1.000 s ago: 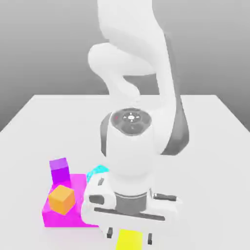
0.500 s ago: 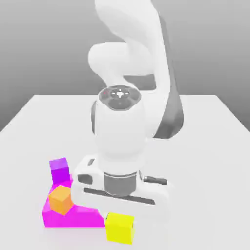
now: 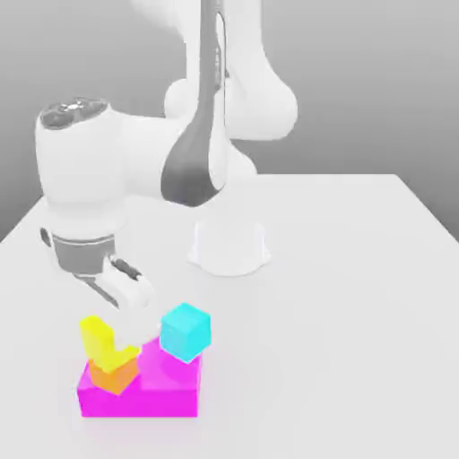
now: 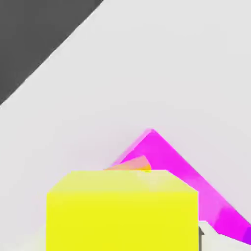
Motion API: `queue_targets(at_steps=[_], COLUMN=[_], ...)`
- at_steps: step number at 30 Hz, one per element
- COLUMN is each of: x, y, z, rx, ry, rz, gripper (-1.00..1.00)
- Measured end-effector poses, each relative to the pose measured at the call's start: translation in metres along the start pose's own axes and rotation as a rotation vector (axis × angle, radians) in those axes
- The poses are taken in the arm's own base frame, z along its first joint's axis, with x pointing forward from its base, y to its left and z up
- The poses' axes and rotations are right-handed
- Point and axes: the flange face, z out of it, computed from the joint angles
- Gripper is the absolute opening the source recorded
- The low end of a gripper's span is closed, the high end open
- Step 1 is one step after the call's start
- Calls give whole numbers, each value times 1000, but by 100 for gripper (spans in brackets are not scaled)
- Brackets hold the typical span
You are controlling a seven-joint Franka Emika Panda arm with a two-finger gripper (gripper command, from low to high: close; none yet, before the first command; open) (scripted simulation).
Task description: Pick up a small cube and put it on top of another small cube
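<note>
In the exterior view, the yellow cube (image 3: 97,341) has been shifted from the lower middle of the frame, where it was seen half a second ago, to the lower left. It is now seen directly above the orange cube (image 3: 115,375), its lower edge meeting the orange cube's top in the picture; whether full contact is made cannot be told. The arm (image 3: 85,175) has been swung toward the upper left of the frame, and its round base (image 3: 229,246) is now uncovered near the middle. The cyan cube (image 3: 186,332), previously hidden behind the arm, is now exposed at the upper right corner of the magenta block (image 3: 139,401). The orange cube is left in about the same place, at the block's left part, and the block is unmoved.

The end effector (image 3: 127,341) is placed at the lower left, close around the yellow cube, part of which is covered by it. Whether it is spread or pinching the yellow cube cannot be told.

Four small cubes are counted: one yellow, one orange, one cyan and one purple, a corner of the purple cube (image 4: 247,236) being caught in the hand view. One flat magenta block and one arm are also counted, with one pale surface (image 3: 341,323) beneath them.
</note>
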Motion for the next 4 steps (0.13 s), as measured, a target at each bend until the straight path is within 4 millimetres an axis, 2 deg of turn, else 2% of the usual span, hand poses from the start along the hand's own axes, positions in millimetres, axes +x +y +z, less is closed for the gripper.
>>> queue_targets(at_steps=[3, 4], x=[0, 0], y=[0, 0], z=[5, 0], rx=[-1, -1], ry=[0, 1], rz=[0, 1], gripper=[100, 100])
